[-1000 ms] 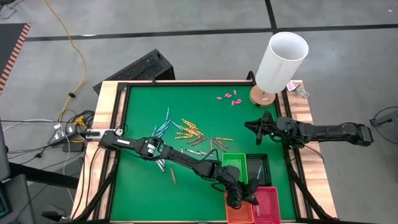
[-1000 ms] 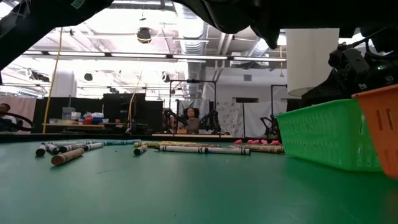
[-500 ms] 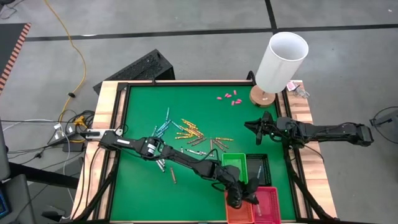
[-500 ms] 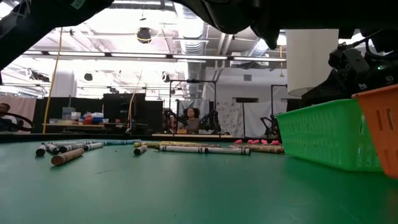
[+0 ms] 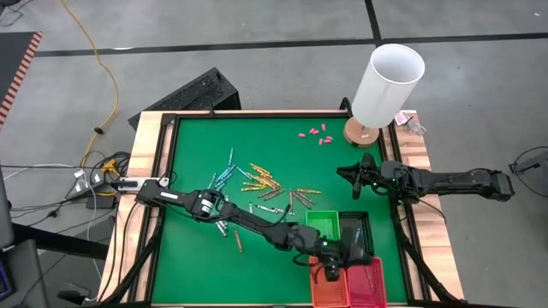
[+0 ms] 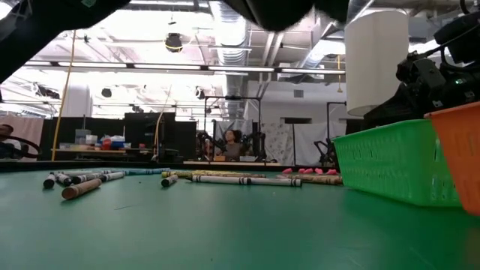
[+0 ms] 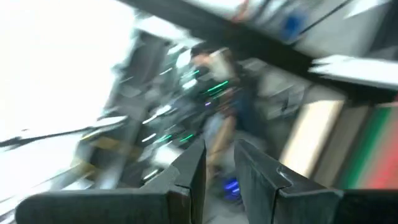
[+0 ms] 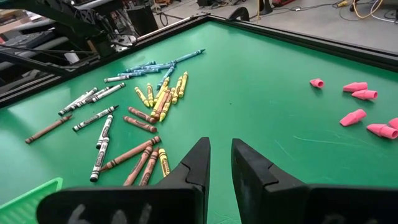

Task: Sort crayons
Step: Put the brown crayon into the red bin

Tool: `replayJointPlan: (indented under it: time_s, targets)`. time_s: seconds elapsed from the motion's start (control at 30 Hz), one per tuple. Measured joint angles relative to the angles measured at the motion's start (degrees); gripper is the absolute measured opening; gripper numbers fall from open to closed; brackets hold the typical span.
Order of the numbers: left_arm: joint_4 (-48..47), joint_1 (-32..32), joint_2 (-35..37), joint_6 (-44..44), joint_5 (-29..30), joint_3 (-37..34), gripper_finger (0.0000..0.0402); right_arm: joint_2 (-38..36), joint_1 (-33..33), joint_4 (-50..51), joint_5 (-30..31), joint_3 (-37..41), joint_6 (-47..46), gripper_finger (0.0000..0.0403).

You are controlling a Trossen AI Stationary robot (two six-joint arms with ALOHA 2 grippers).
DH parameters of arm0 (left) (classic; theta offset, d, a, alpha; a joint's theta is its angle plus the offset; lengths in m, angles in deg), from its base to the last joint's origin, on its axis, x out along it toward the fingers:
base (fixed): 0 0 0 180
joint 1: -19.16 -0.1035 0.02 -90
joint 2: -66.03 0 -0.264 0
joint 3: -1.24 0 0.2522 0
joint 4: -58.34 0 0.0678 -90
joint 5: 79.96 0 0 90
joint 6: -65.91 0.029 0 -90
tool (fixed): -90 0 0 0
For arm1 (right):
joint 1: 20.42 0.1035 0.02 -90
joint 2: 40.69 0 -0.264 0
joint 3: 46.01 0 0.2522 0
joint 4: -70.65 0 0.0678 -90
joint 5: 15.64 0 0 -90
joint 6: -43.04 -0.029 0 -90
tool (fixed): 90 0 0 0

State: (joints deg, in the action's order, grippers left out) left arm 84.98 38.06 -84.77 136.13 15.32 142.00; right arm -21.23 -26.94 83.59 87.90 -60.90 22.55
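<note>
The left hand (image 5: 336, 270) hangs over the row of small baskets at the counter's (image 5: 197, 154) near right corner, above the seam where the orange basket (image 5: 325, 293) meets the pink basket (image 5: 366, 287). Its fingers (image 7: 189, 171) stand a narrow gap apart with nothing visible between them, which suggests a drop into a basket. The crayons (image 5: 257, 184) lie scattered mid-counter, the nearest close to the baskets: blue ones farthest left, yellow-orange in the middle, brownish-red and grey-white nearer the green basket (image 5: 323, 228). The right hand (image 5: 351, 175) waits at the counter's right side, fingers (image 8: 199, 165) slightly parted and empty, pointed toward the pile. The next move, by this reading, calls for the left arm to swing back left to the pile and single out one crayon. Paper wrappers on the crayons carry print too small to read; no brand or label is legible anywhere.
</note>
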Motion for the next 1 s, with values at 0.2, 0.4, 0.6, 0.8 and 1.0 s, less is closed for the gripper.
replayJointPlan:
  time_s: [0.2, 0.4, 0.6, 0.8, 1.0]
  targets:
    - [-13.15, -0.36, 10.18, -9.77, 15.18, 0.00, 0.0073, -0.02, 0.00, 0.09, -0.02, 0.00, 0.00, 0.0068]
    - [-56.54, -6.10, 28.36, -38.86, -6.52, 0.04, 0.0068, -0.02, 0.00, 0.13, -0.07, 0.00, -0.02, 0.0068]
    - [-87.32, -10.30, 42.24, -43.23, -17.92, 0.04, 0.0023, -0.02, 0.04, 0.17, -0.11, 0.00, -0.03, 0.0068]
    - [-103.26, -7.63, 53.55, -45.10, -10.72, -5.47, 0.0002, -0.01, 0.04, 0.17, -0.13, 0.00, -0.04, 0.0068]
    - [-88.02, -0.97, 71.76, -55.30, 4.32, -33.91, 0.0000, -0.02, 0.04, 0.17, -0.13, -0.02, -0.04, 0.0068]
